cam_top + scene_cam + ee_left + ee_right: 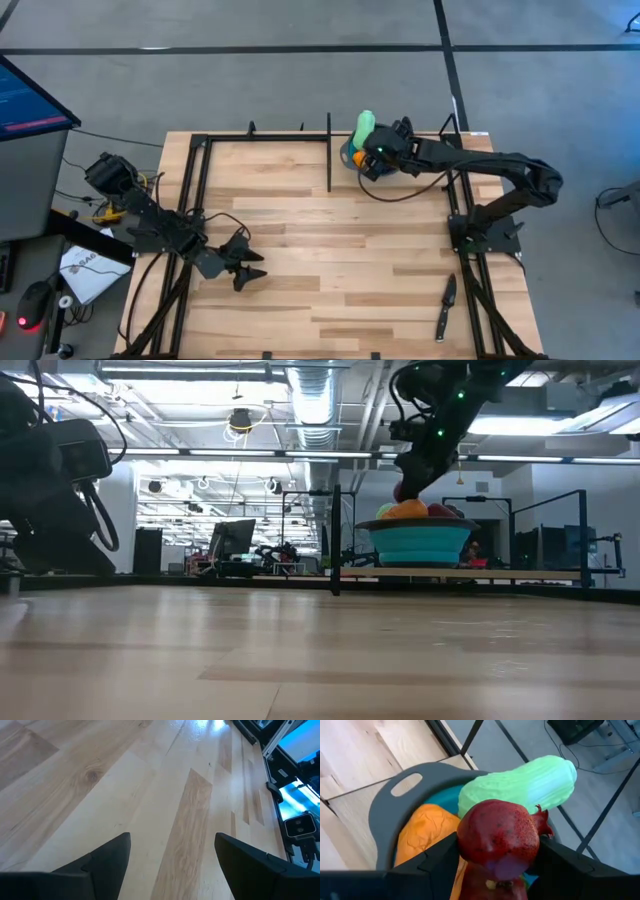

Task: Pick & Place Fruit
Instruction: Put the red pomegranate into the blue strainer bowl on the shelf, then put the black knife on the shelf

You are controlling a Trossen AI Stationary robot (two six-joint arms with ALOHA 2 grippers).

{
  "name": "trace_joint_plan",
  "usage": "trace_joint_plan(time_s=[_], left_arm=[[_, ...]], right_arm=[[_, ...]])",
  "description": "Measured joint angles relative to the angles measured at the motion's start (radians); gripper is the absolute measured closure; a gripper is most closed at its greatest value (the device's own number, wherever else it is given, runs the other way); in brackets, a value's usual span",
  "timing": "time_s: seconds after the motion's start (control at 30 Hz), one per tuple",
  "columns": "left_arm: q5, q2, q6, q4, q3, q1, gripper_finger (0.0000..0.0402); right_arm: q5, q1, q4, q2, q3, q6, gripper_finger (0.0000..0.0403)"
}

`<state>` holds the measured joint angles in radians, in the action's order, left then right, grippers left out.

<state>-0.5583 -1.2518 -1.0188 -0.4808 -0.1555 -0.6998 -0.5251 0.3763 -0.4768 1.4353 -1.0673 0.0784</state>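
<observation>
The high camera looked straight down on the whole light wooden plank table (330, 250), seen from far enough to take in both arms. The low camera sat at table-top height, facing level across the planks toward the round blue bowl (420, 543) at the far edge. The left wrist camera pointed down, close over bare planks. The right wrist camera hung very near the bowl's dark grey rim (385, 815). The bowl appeared in the high, low and right wrist views alike.
</observation>
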Motion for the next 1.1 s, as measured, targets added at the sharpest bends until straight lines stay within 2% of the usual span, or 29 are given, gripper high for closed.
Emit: trace_joint_plan(time_s=[0.47, 0.83, 0.97, 1.1], left_arm=[[0.001, 0.0, 0.001, -0.004, 0.0, 0.0, 0.0117], [0.005, 0.0, 0.005, -0.008, 0.0, 0.0, 0.0117], [0.004, 0.0, 0.006, -0.009, 0.0, 0.0, 0.0117], [0.004, 0.0, 0.02, -0.016, 0.0, 0.0, 0.0117]], right_arm=[[0.008, 0.036, -0.111, 0.002, -0.035, -0.064, 0.0169], [0.037, 0.034, -0.121, -0.017, -0.035, -0.059, 0.0085], [0.035, -0.004, -0.16, -0.081, -0.078, -0.049, 0.0073], [0.081, -0.113, -0.226, -0.179, -0.129, -0.098, 0.0076]])
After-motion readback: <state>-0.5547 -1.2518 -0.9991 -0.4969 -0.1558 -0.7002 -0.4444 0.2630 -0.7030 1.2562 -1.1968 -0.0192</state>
